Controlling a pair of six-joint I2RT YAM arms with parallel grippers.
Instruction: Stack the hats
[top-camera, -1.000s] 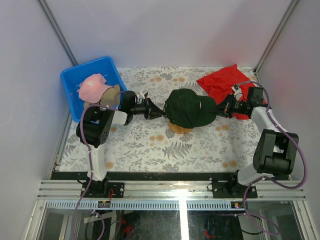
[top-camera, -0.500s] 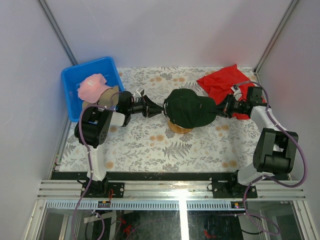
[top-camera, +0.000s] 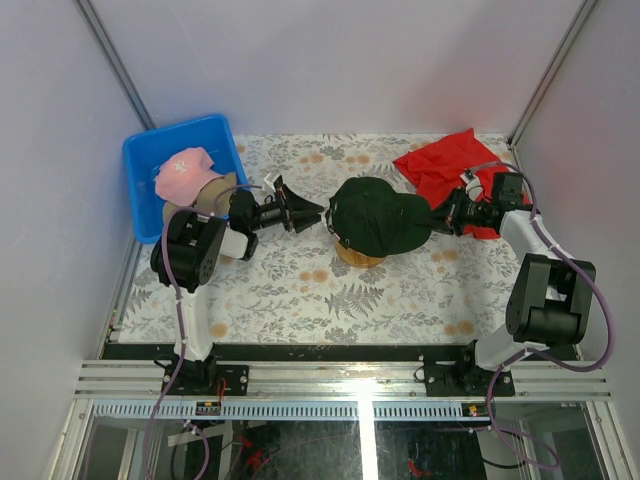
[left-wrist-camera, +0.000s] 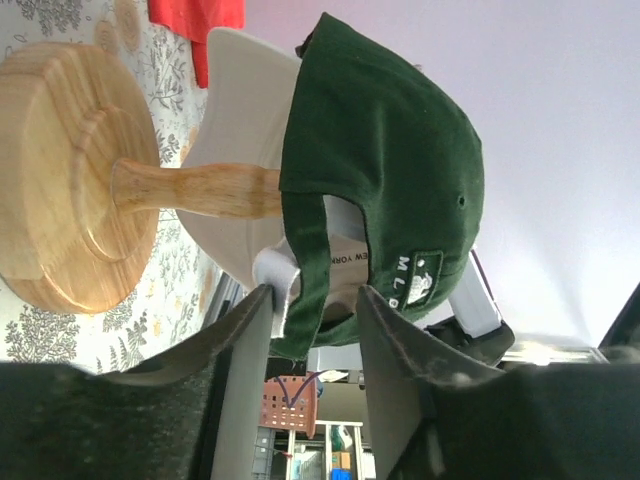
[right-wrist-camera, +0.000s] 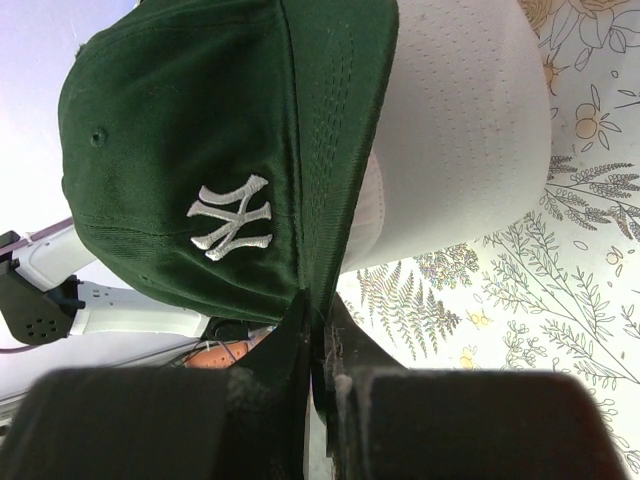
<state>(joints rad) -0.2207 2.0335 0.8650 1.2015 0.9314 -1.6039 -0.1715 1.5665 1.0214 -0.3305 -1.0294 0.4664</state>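
Observation:
A dark green cap (top-camera: 380, 222) sits over a white cap (right-wrist-camera: 460, 130) on the wooden stand (top-camera: 356, 259) at mid-table. My right gripper (top-camera: 433, 218) is shut on the green cap's brim (right-wrist-camera: 330, 150), pinching its edge. My left gripper (top-camera: 320, 211) is open at the cap's back. In the left wrist view its fingers (left-wrist-camera: 248, 330) stand either side of the green back strap (left-wrist-camera: 308, 270), with the white cap (left-wrist-camera: 245, 110) and the stand (left-wrist-camera: 70, 180) beyond. A pink cap (top-camera: 184, 172) and a tan cap (top-camera: 216, 192) lie in the blue bin (top-camera: 140, 160).
A red cloth (top-camera: 448, 165) lies at the back right, just behind my right arm. The blue bin stands at the back left corner. Grey walls enclose the floral table (top-camera: 330, 300) on three sides.
My left arm has drawn back to the left and its jaws now stand wider at the green cap's back. The right gripper has kept its hold on the brim.

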